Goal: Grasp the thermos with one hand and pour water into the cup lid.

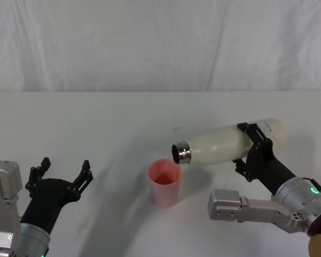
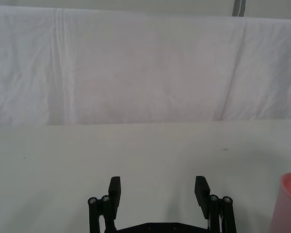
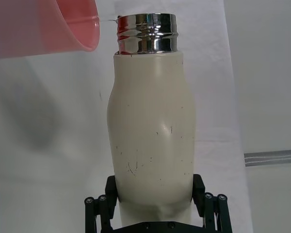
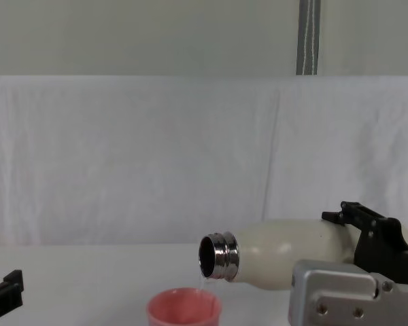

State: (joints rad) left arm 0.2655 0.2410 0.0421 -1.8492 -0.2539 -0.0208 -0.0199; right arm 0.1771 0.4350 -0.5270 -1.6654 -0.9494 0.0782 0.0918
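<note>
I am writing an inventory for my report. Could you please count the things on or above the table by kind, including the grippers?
Thermos: 1, the cream-white thermos, tilted over the cup, held by the right gripper.
Cup lid: 1, the pink cup lid, upright on the table.
Grippers: 2, the right gripper and the open, empty left gripper.
Total: 4

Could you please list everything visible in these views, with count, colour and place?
thermos: one, cream-white with a shiny steel neck, tipped almost level above the table, mouth over the cup lid.
cup lid: one, salmon-pink, upright on the table at centre.
table: one, white, under everything.
backdrop cloth: one, white, behind the table.
right gripper: one, black, shut on the thermos body.
left gripper: one, black, open, low at the robot's left, holding nothing.
</note>
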